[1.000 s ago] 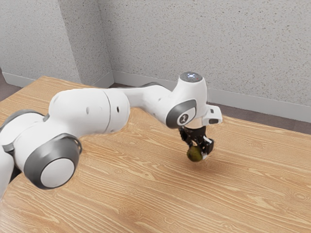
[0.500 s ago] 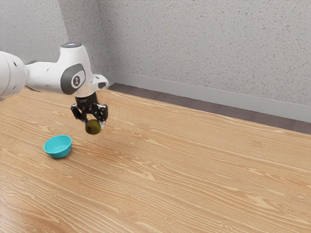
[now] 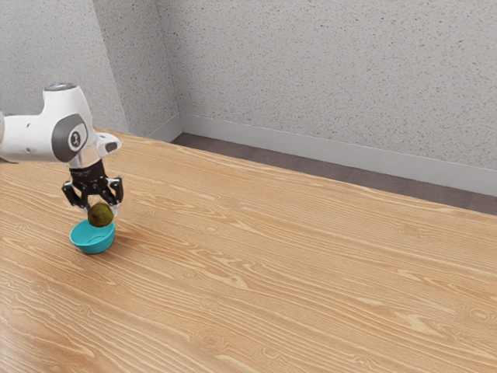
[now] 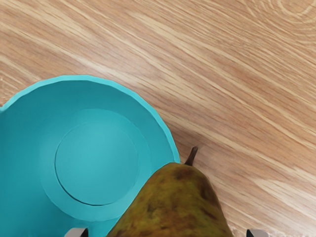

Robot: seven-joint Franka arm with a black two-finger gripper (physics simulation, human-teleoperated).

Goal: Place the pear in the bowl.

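gripper: black two-finger gripper (image 3: 101, 207) pointing down, up in the air by the bowl; part-open only as far as the fruit's width allows, fingers (image 3: 116, 207) either side w/ the pear gripped btwn them
pear: brownish-green pear (image 3: 100, 215), held at the fingertips, above the bowl's rim area, off the table & not in the bowl; in the wrist view its narrow end overlaps the rim
stem: short dark stem (image 4: 191, 156) at the narrow end, sticking out past the rim on the wood side, so prob. a bit off-centre for a drop
bowl: turquoise bowl (image 3: 92, 246), upright on the table, inside floor bare in the wrist view, just below the pear
arm: white arm (image 3: 27, 138) reaching in from the exterior view's left
table: wood-grain tabletop (image 3: 272, 264) under it all
wall: speckled grey wall (image 3: 334, 78) behind
done: pear in hand & carried to the bowl, so most of the job, I'd say
left: small shift toward bowl centre, lower a little, let go, back off
risk: released here, pear could clip the rim, roll out or tip the bowl; rounded body may also turn as grip loosens, so open low & slow
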